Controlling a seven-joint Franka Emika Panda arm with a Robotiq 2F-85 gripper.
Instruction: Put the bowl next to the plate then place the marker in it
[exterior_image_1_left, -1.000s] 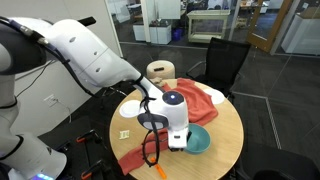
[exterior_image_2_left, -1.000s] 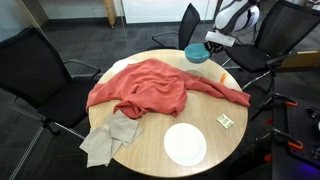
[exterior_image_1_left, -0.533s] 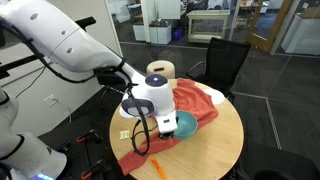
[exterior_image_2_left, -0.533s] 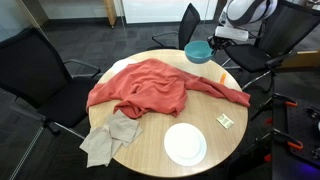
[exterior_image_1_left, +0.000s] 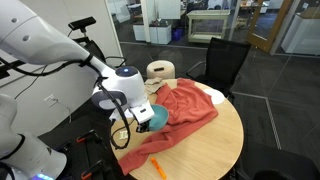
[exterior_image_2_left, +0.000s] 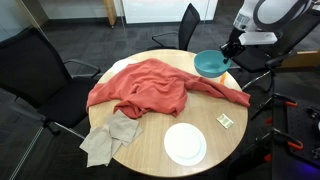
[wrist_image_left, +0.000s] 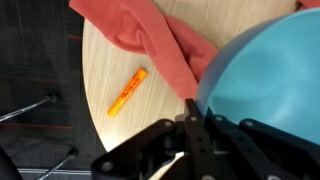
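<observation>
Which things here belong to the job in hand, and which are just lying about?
Job in hand: bowl, gripped by the pincer; plate; marker.
Lying about: red-orange cloth; grey cloth; small flat item.

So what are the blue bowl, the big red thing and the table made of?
The bowl looks like plastic: smooth, even teal, with a faint sheen. The red thing is cloth, soft and matte, lying in folds. The table shows pale wood grain, but it may be laminate.
</observation>
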